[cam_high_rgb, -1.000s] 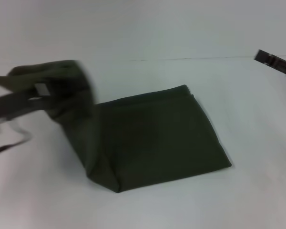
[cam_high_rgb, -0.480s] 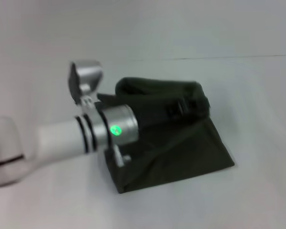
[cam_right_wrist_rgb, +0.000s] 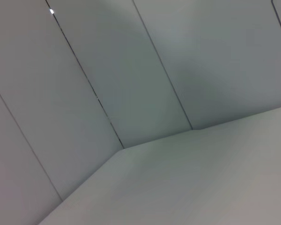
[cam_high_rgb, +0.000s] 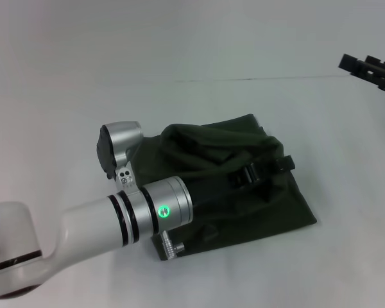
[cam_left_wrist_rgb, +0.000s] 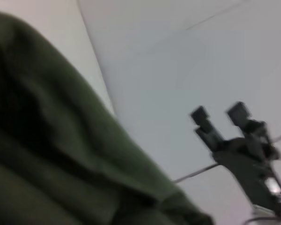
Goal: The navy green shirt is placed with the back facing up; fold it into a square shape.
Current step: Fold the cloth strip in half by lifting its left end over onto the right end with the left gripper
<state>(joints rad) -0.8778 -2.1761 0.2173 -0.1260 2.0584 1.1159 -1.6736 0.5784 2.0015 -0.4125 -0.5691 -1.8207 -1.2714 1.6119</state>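
Observation:
The navy green shirt (cam_high_rgb: 244,212) lies folded on the white table (cam_high_rgb: 346,256), with a loose, rumpled layer (cam_high_rgb: 212,138) heaped over its far half. My left arm reaches across it from the near left, and my left gripper (cam_high_rgb: 283,163) sits low at the shirt's right side, partly wrapped in the cloth. The shirt (cam_left_wrist_rgb: 51,154) also fills the left wrist view close up. My right gripper (cam_high_rgb: 362,64) hangs open and empty off the shirt at the far right, and the left wrist view shows the right gripper (cam_left_wrist_rgb: 220,115) too.
The left arm's silver wrist (cam_high_rgb: 167,208) and white forearm (cam_high_rgb: 83,234) cover the shirt's near-left corner. Bare white tabletop lies all around. The right wrist view holds only grey wall panels (cam_right_wrist_rgb: 131,70) and white tabletop.
My left arm swung from the far left across the shirt, carrying the lifted cloth over to the right, then sank lower. The right gripper has come back into fuller view at the far right.

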